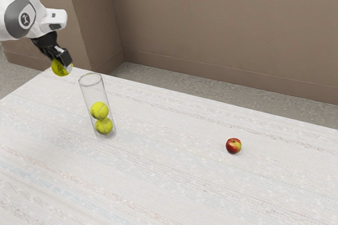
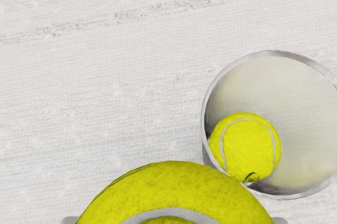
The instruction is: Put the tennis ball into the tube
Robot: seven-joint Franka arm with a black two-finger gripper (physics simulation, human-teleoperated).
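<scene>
My gripper [image 1: 62,64] is up at the exterior view's upper left, shut on a yellow tennis ball [image 1: 59,68]. That held ball [image 2: 174,190] looms large at the wrist view's lower edge. The clear tube [image 1: 84,96] stands upright on the table, its open rim a little lower than the held ball and off to the exterior view's right of it. Inside the tube, two tennis balls lie one above the other, an upper ball [image 1: 99,110] and a lower ball [image 1: 104,126]. Through the tube's mouth [image 2: 210,84] the upper ball [image 2: 247,148] shows.
A red and yellow apple [image 1: 233,146] lies on the white table [image 1: 174,183], well to the exterior view's right of the tube. Behind the table's far edge are carpet and a brown wall.
</scene>
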